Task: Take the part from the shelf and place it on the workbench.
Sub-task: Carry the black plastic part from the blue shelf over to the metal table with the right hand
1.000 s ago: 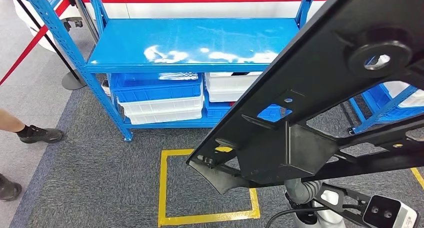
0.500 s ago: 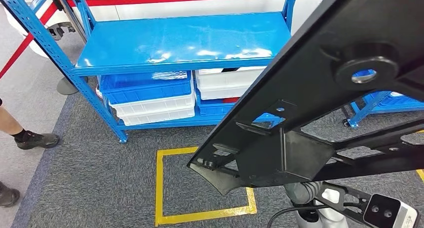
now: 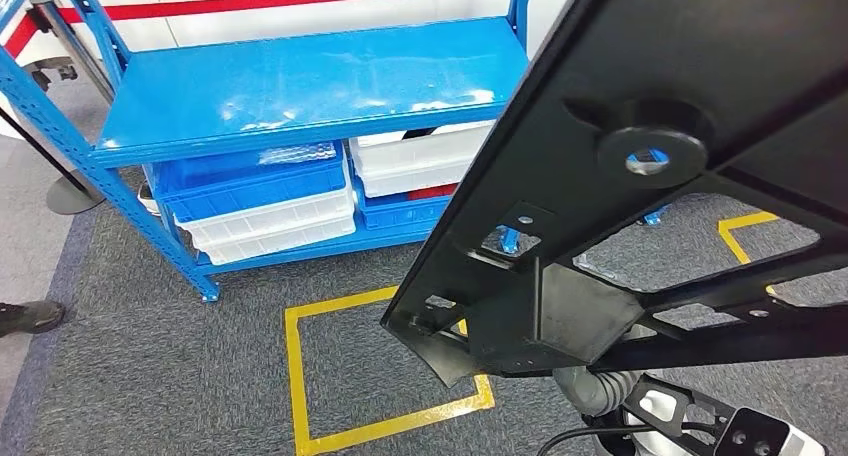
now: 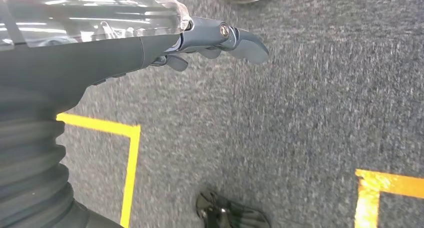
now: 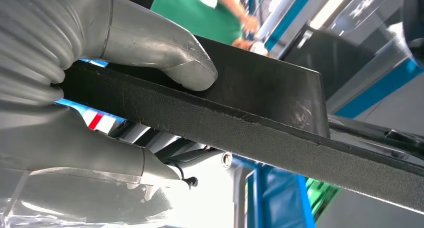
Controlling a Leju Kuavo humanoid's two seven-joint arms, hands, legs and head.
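A large flat black part (image 3: pixel 640 106) with round and square cut-outs fills the right half of the head view, held up close and slanting. In the right wrist view my right hand (image 5: pixel 60 113) grips the part's edge (image 5: pixel 260 113), thumb (image 5: pixel 170 58) on one face and fingers under the other. Its grey ribbed wrist (image 3: pixel 600 386) shows below the part in the head view. My left hand (image 4: pixel 215 38) hangs over the grey carpet with its fingers stretched out and nothing in them.
A blue shelf (image 3: pixel 300 86) stands ahead to the left, with blue bins (image 3: pixel 260 191) and white bins (image 3: pixel 420 161) on its lower level. A yellow tape square (image 3: pixel 300 376) marks the carpet. A person's shoe (image 3: pixel 30 316) is at the left edge.
The whole picture has slid left and tilted, so the camera has turned to the right. The black part stays in my right hand.
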